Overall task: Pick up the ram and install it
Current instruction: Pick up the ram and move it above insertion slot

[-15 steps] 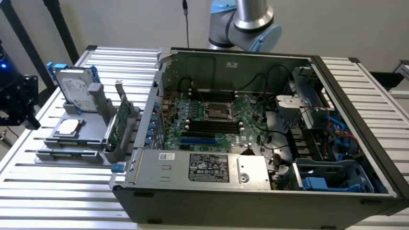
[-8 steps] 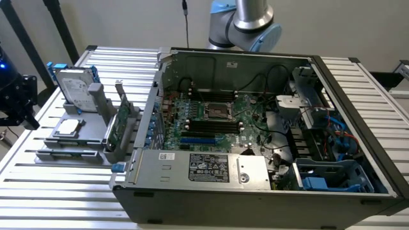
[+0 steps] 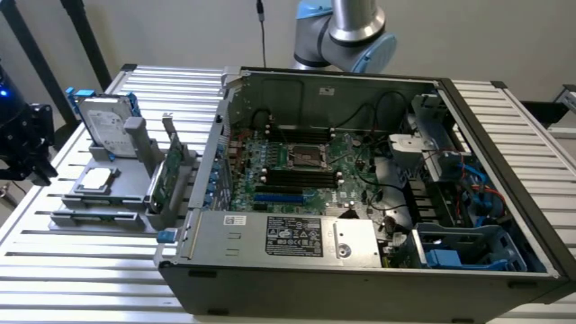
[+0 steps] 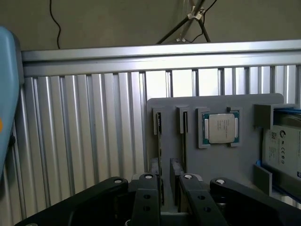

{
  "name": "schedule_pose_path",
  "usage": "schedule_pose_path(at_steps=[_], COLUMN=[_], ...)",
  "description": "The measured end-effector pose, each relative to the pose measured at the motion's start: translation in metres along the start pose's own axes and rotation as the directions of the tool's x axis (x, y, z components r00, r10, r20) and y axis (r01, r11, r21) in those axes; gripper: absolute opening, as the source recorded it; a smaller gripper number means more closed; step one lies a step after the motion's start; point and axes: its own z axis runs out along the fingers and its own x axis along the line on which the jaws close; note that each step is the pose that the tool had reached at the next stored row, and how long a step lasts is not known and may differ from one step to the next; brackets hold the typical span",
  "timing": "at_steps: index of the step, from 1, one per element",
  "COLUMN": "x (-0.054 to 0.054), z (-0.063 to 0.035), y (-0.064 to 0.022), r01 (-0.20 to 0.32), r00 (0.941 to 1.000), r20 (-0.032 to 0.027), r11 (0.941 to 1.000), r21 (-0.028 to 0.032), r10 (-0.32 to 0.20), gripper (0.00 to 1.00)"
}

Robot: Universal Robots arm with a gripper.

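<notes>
While end effector (image 4: 167,193) hovers, wrist view reveals slotted ram (image 4: 159,134).

Open computer case (image 3: 360,290), hard drive (image 3: 101,125), processor (image 4: 221,128)

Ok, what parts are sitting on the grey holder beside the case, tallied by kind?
Hard drive: 1
Processor chip: 1
Expansion card: 1
Ram stick: 2
Total: 5
</notes>
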Motion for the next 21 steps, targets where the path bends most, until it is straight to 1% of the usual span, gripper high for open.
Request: schedule_pose_path(at_steps=[5,7,9,10,11,16,21], x=[0.000,0.000,0.001,0.001,0.001,0.002,0.004], z=[0.0014,0.0035,0.0070,0.0088,0.0106,0.0196,0.0287], y=[-0.0033,-0.0046,-0.0052,-0.0054,-0.0057,-0.0089,-0.0152], r01=[0.000,0.000,0.000,0.000,0.000,0.000,0.000], r00=[1.0000,1.0000,1.0000,1.0000,1.0000,1.0000,1.0000], r20=[0.0001,0.0002,0.0001,0.0000,0.0001,0.0001,0.0001], r11=[1.0000,1.0000,1.0000,1.0000,1.0000,1.0000,1.0000], r21=[0.0002,0.0002,0.0001,0.0000,0.0001,0.0001,0.0001], r10=[0.000,0.000,0.000,0.000,0.000,0.000,0.000], gripper=[0.24,0.26,0.38,0.38,0.44,0.44,0.44])
